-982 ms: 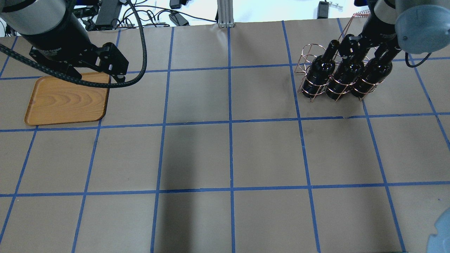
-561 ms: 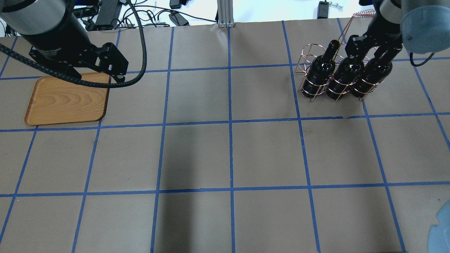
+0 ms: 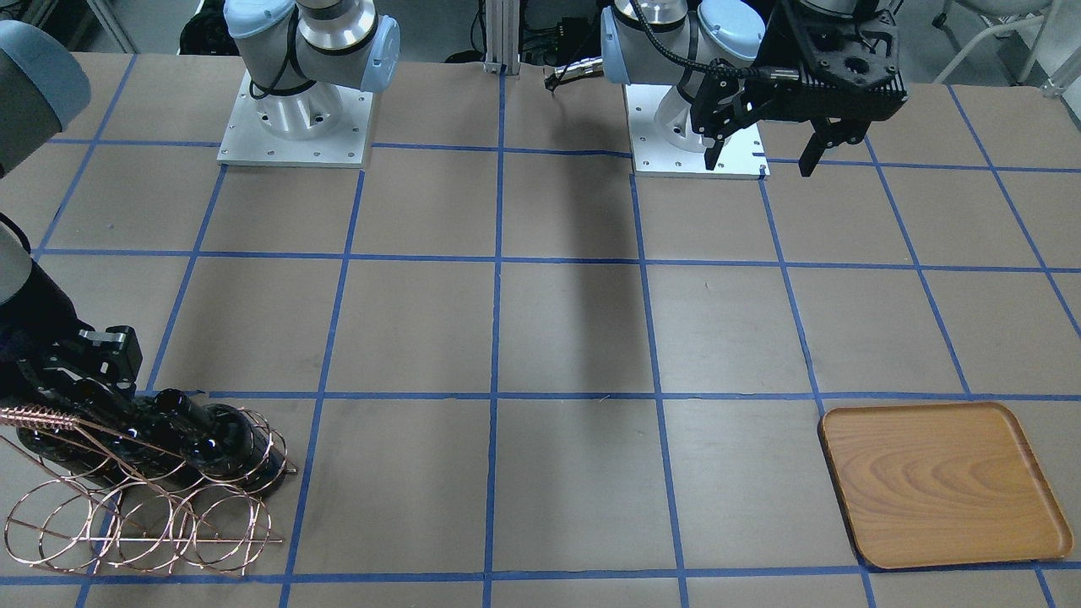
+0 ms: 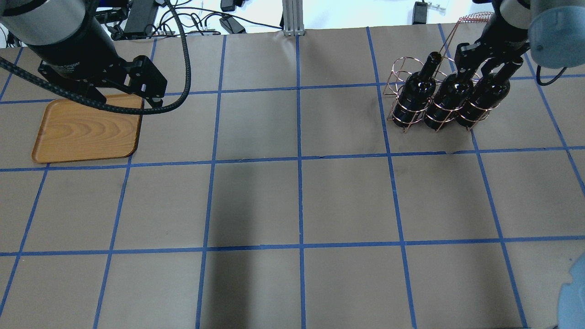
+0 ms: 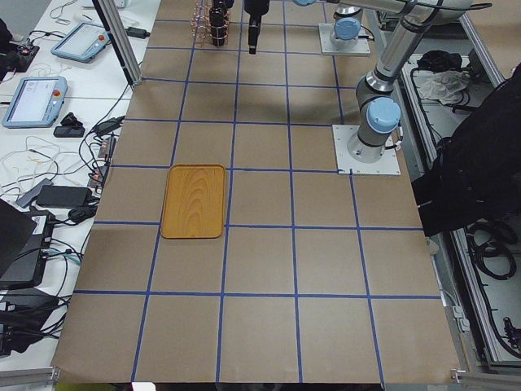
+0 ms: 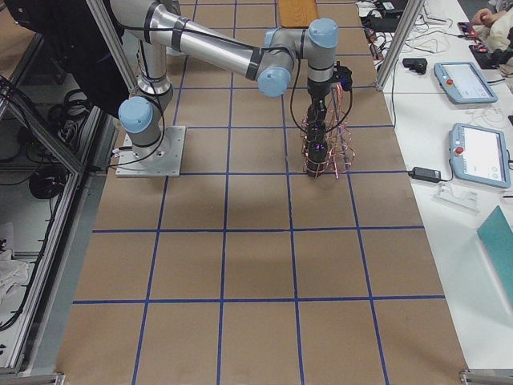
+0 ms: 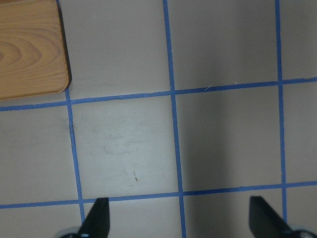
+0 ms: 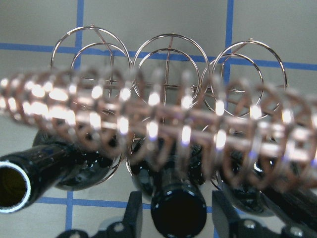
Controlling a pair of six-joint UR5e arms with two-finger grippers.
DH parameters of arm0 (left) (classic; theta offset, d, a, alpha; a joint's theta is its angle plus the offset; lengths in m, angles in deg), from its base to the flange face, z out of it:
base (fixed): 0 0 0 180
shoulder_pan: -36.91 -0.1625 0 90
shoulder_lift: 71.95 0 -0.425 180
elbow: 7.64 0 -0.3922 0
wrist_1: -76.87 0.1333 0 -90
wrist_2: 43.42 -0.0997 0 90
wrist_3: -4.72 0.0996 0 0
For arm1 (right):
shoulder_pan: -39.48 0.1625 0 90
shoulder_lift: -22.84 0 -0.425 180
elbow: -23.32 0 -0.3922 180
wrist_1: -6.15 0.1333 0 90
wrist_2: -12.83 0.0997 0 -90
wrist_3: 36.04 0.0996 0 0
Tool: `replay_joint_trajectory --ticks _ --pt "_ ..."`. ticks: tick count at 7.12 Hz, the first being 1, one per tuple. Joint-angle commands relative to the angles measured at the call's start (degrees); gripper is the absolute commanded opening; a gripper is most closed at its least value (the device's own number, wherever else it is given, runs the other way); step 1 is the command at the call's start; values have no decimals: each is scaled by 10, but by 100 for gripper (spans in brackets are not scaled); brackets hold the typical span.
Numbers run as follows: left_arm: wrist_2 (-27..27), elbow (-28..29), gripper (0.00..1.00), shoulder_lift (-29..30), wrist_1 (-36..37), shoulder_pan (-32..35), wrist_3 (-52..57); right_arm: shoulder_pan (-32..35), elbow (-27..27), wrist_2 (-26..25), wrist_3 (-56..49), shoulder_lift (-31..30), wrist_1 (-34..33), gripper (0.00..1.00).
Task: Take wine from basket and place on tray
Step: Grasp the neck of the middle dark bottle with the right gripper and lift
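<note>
Logged the basket (image 3: 169, 528) at about 2 o'clock on the table (image 4: 292, 205) in the overhead view, well apart from the tray (image 4: 82, 132) at about 9 o'clock. Counted three dark glossy bottles in the basket's row of loops nearer the robot, side by side, all tilted with necks leaning toward 1 o'clock. Saw the other row's loops as wire rings beyond them in the right wrist view. Placed the right gripper (image 8: 177, 201) at the middle wine bottle (image 4: 445, 100) — fingers (image 8: 132, 213) spread to either side of its neck near the mouth, a thin gap showing on each side, so straddling rather than pinching. Noted the open-mouthed bottle (image 8: 44, 168) at 9 o'clock of it in that view and the third bottle (image 4: 480, 100) on its other side, mostly hidden there. Saw the coiled wire handle (image 8: 163, 116) as a blurred band across the right wrist view, in front of the bottles. Found the left gripper (image 3: 762, 156) hanging above the table near the tray's 2 o'clock corner — fingers spread wide over brown paper and blue tape lines, with the tray's corner at 10 o'clock in the left wrist view.
</note>
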Motion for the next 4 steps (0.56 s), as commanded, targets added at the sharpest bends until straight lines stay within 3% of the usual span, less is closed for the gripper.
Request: replay_joint_trajectory --ticks 1,2,4 --pt "1 0 100 1 0 0 0 0 2 18 1 2 -9 58" --pt "-1 0 100 1 0 0 0 0 2 18 0 2 -10 54" --pt "0 0 100 2 1 0 0 0 1 11 1 4 -9 29"
